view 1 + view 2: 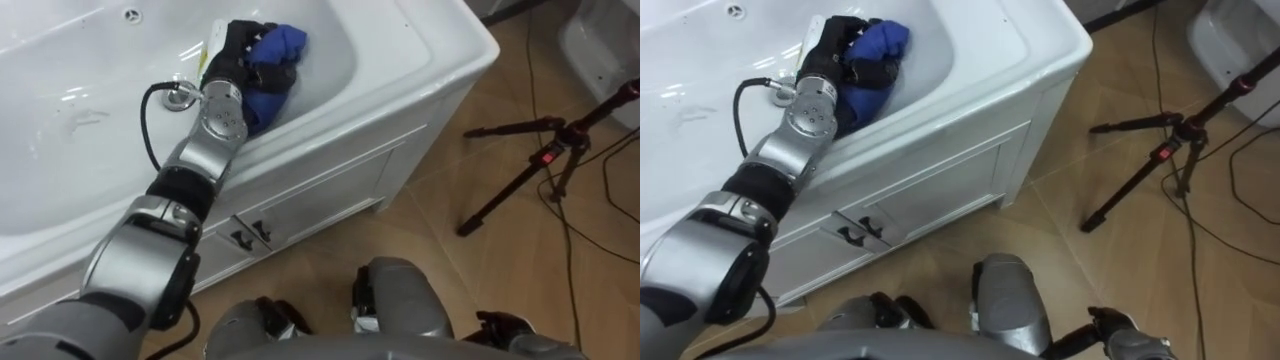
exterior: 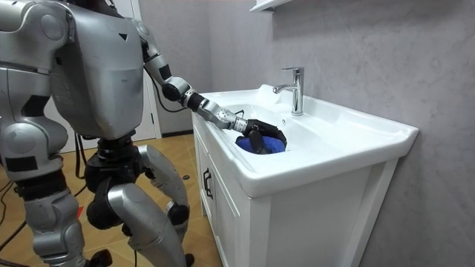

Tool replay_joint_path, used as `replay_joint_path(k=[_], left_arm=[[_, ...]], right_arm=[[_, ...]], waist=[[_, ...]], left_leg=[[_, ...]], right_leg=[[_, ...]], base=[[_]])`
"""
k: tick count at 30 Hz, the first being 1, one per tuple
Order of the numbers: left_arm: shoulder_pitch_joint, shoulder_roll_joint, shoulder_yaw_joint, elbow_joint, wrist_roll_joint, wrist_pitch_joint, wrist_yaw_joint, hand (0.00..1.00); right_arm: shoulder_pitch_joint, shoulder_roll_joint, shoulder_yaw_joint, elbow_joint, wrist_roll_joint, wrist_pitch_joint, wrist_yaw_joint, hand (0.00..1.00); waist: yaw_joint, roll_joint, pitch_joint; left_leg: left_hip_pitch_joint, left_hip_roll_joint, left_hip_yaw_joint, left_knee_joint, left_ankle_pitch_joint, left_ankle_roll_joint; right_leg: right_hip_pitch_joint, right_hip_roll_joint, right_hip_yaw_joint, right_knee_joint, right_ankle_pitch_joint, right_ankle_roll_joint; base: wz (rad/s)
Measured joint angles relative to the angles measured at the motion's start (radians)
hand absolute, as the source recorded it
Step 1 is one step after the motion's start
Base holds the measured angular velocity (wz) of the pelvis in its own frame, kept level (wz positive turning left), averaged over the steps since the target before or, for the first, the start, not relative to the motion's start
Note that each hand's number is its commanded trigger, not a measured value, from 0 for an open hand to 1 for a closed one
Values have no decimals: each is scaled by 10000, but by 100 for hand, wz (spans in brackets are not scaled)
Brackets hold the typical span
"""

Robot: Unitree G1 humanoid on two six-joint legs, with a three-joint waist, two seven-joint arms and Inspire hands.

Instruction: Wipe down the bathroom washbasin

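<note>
The blue cloth (image 1: 283, 45) lies bunched against the near wall of the basin (image 1: 80, 120). The left hand (image 1: 232, 62) is curled round it (fingers closed on the fabric). Judged progress: wiping is under way, and most of the bowl probably remains to be covered. The room view adds the tap (image 2: 295, 89); the eye views add a tripod (image 1: 530, 160) on the floor.

Legible text, labels, numbers, signs: none recorded.
Basin (image 1: 435, 35): plain white, no marking that can be read.
Cabinet doors (image 1: 330, 195): plain fronts, no lettering.
Tripod (image 1: 548, 152): small red patch at the clamp (too small to tell whether it bears characters).
</note>
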Motion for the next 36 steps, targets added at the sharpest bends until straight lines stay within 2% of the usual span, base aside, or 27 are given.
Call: replay_joint_path(k=[3,4,10,14,18,21,24,27,29,31,33,35,36], left_arm=[[-3,4,-9,3,1,-90,-18,100],[-6,4,-8,5,61,-114,-20,100],[0,17,-5,11,561,-168,9,100],[34,185,-133,58,1420,-391,29,100],[25,315,-124,242,1945,-470,108,100],[5,487,-103,589,2626,-541,257,100],[-96,752,38,1069,3573,-549,357,100],[-101,1223,371,1482,4608,-525,407,100],[-121,1668,424,1800,5269,-254,538,100],[-135,1985,387,2059,5927,-78,695,100],[-142,2426,357,2361,6661,228,894,100],[-220,2786,260,2634,7159,540,912,100],[-265,2858,225,2744,7310,619,901,100]], right_arm=[[-68,-14,-7,-3,1,-1,1,0],[-63,-27,-8,-6,2,1,1,0],[-12,-16,-31,-31,-13,43,23,0],[-54,-22,-31,1,-22,119,24,0],[-52,-41,-32,-4,3,147,14,0],[-65,-80,-54,-38,4,319,3,0],[1,-94,-76,-64,-86,329,-9,0],[-12,-98,-488,-49,-121,327,12,0],[-50,-146,-561,-46,-329,329,12,0],[-40,-199,-560,-10,-433,348,4,0],[14,-282,-559,-78,-429,344,-4,0],[-39,-329,-556,-147,-370,343,1,0],[-86,-354,-555,-146,-340,343,0,0]], waist=[[8,58,40],[4,38,85],[19,49,98],[17,-2,126],[33,-54,133],[36,-57,131],[43,-96,125],[65,-96,111],[28,-51,63],[50,8,25],[94,76,-10],[137,109,-8],[150,124,-4]], left_leg=[[-11,5,-5,14,-7,-5],[-20,19,-8,37,-26,-7],[-70,47,5,127,-87,-43],[9,25,83,112,-81,-34],[36,39,102,149,-93,-54],[38,159,130,254,-139,-125],[-6,231,117,332,-163,-154],[-39,344,239,376,-173,-192],[-94,440,269,438,-165,-219],[-135,540,275,516,-179,-262],[-236,767,326,689,-222,-345],[-347,854,322,793,-236,-387],[-399,853,321,801,-226,-400]], right_leg=[[-2,2,-7,2,-3,-1],[-12,10,-9,9,-6,0],[-90,7,31,119,-43,-15],[-104,-18,106,188,-71,-12],[-105,-15,132,259,-107,-32],[-100,57,143,284,-111,-77],[-131,110,139,329,-130,-143],[-276,233,284,360,-133,-226],[-325,299,278,371,-93,-294],[-366,387,297,378,-87,-317],[-467,578,343,377,-13,-402],[-588,619,327,455,-16,-485],[-634,617,334,484,-14,-498]], base=[[0],[0],[0],[-3],[-1],[-6],[-2],[-16],[-9],[-9],[-18],[-12],[-6]])
